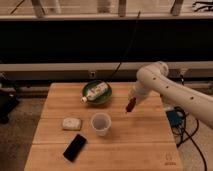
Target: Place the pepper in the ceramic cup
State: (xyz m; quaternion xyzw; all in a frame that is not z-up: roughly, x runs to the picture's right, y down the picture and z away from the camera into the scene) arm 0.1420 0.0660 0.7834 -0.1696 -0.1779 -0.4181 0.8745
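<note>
The white ceramic cup (101, 123) stands upright on the wooden table (145, 145), near the middle. My gripper (131, 102) hangs at the end of the white arm, to the right of the cup and above the table. It is shut on the small dark red pepper (129, 107), which points down from it. The pepper is held in the air, about a cup's width to the right of the cup's rim and a little higher than it.
A dark green bowl (97, 95) holding a white bottle with a green label (95, 93) sits behind the cup. A pale sponge-like block (71, 123) and a black phone (75, 147) lie at the left front. Cables lie on the floor to the table's right.
</note>
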